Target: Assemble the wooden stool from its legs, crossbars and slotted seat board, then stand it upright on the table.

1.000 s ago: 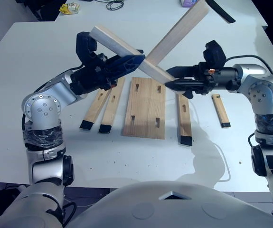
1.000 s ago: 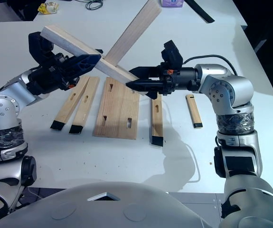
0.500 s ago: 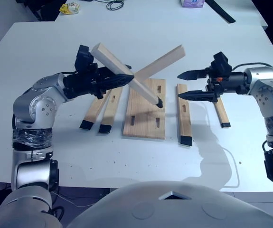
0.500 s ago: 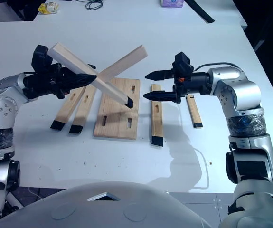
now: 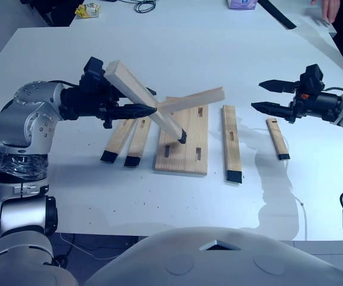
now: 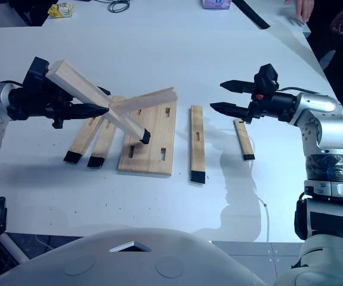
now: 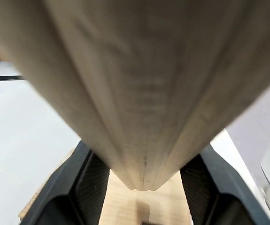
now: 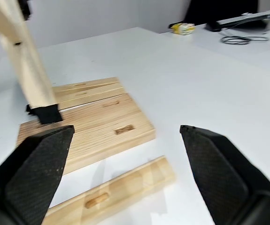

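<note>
Left pincer (image 5: 136,108), centre left, clamped on crossed pale wooden bars (image 5: 123,80), black tip over slotted seat board (image 5: 186,158), right pincer (image 5: 257,95) gaping, empty

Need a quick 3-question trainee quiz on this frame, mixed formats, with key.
1. True or false: the right gripper is holding a wooden piece.
2. How many loose strips lie flat on the table to the robot's left of the seat board? A one, B two, C three.
3. Fill in: the crossed pieces are held above the seat board by the ___ gripper.

Key
1. False: its fingers are open and empty.
2. B.
3. The left gripper.
</note>
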Robot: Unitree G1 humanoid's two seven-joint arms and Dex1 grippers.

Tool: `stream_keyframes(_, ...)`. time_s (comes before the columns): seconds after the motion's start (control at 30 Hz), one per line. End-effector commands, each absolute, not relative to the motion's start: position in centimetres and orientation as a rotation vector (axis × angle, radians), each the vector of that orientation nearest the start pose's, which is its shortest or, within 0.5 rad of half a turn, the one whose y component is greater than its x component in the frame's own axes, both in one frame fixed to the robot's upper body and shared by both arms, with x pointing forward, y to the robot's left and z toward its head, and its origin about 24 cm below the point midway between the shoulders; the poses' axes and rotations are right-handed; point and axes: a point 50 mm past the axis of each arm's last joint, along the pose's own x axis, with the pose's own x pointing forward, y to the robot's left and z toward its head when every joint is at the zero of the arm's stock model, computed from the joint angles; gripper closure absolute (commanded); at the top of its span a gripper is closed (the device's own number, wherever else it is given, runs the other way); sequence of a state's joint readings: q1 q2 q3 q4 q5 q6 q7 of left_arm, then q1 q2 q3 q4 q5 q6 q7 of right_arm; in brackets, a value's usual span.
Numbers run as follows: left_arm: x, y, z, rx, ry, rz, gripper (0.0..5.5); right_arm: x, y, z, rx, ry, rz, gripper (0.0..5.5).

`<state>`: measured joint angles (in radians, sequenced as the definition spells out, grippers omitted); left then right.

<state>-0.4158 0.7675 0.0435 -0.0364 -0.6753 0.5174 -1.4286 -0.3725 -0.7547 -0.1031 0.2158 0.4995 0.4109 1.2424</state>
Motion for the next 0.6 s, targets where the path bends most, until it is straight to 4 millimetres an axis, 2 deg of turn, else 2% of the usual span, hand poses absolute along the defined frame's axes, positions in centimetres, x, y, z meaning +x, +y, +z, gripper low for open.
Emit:
stream_keyframes(0.03, 26.6, 21.3, 17.9, 0.104, 0.131, -1.498, 3.42, 28.1, -27.2, 13.8, -0.062, 0.222, 0.970, 1.34)
stream_keyframes(0.3, 26.6, 22.3, 19.0, 0.134, 0.137, -1.521, 3.42, 28.3, -27.5, 13.6, -0.062, 0.199, 0.914, 1.34)
stream_keyframes(0.6, 25.4, 23.3, 18.1, 0.139, 0.198, -1.509, 3.42, 28.4, -27.7, 13.2, -0.044, 0.188, 0.875, 1.34)
